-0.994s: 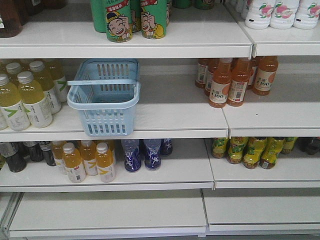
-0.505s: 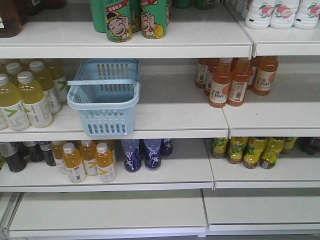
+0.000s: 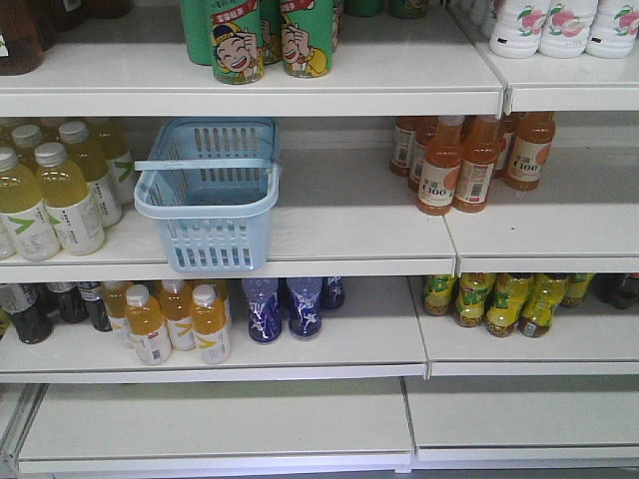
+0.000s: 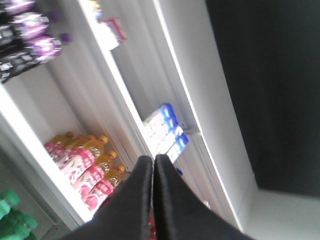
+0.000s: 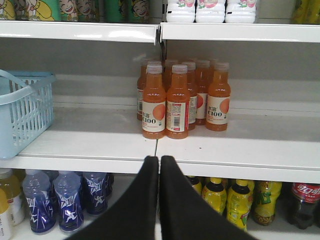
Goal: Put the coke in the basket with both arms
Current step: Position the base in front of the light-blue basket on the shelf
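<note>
Front view: white shelves [image 3: 339,225] fill the frame. The basket [image 3: 212,200] stands upright on the middle shelf, left of centre, open side up. Its long axis runs front to back, with a short slotted end facing the camera and reaching the shelf's front lip. Its handle bar [image 3: 205,163] lies flat across the rim from left to right. Yellow tea bottles [image 3: 55,195] stand just beside it at left, and orange juice bottles [image 3: 464,165] stand well apart at right. Green cartoon cans [image 3: 260,40] sit on the shelf above, blue bottles [image 3: 285,307] on the shelf below.

Left wrist view: the picture is tilted, so the shelves run diagonally. The left gripper [image 4: 153,159] rises from the bottom edge, its black fingers [image 4: 132,200] clenched tip to tip. Pink-labelled bottles [image 4: 82,172] sit at lower left, and a dark panel [image 4: 270,90] fills the right. A sliver of red [image 4: 151,227] shows at the bottom edge, too small to identify.

Right wrist view: the right gripper [image 5: 159,159] rises from bottom centre, its fingers pressed together and grasping nothing. It points up at the orange juice bottles at centre. The basket is cut off by the left edge, on that same shelf. A dark cola bottle [image 5: 302,202] with a red label stands at lower right.

The right wrist view shows the coke at lower right, on the shelf below the orange juice bottles.
</note>
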Available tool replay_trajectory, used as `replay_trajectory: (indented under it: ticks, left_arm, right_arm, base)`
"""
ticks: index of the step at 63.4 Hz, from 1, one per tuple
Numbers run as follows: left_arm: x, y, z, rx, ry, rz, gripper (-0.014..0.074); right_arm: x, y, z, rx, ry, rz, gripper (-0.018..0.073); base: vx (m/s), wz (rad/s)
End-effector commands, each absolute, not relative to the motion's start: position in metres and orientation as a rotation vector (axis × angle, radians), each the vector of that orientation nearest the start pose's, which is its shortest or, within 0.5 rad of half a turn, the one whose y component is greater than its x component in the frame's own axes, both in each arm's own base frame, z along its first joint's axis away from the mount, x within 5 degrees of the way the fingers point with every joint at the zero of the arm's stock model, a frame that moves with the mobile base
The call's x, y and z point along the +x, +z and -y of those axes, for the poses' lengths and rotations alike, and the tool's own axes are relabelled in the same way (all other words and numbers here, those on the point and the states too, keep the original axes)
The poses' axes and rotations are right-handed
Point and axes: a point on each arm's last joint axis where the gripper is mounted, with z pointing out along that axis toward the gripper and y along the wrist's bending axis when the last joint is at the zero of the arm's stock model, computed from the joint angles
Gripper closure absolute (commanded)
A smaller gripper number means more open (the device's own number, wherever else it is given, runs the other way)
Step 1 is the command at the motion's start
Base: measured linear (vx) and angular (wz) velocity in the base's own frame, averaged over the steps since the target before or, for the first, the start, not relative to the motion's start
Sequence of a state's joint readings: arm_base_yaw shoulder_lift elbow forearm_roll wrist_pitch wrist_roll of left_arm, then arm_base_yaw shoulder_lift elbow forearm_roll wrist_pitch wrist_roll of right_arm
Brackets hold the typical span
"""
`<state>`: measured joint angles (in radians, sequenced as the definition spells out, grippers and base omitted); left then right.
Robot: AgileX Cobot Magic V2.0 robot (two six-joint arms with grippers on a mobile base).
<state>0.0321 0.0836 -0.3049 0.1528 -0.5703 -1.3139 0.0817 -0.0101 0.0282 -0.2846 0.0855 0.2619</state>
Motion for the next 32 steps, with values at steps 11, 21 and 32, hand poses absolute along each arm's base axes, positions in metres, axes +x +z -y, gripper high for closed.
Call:
replay_trajectory:
  ticks: [11,21,32]
  left_arm:
    - [0.06,0.415,0.025,-0.154,-1.124,-0.804,0.0534]
    - [0.121,0.403,0.033,-0.199,-1.301,-0.979,0.0393]
    - [0.184,0.367,0.035,-0.329,-1.354,-1.176,0.0176]
  right_arm:
    - [0.056,0.2,-0.004,-0.084,0.033,-1.506,0.0564]
    - [0.056,0.2,-0.004,-0.084,0.033,-1.506,0.0564]
    - [0.056,0.2,-0.004,-0.084,0.033,-1.506,0.0564]
  base:
    - [0.0,0.0]
    - [0.0,0.0]
    - [0.0,0.0]
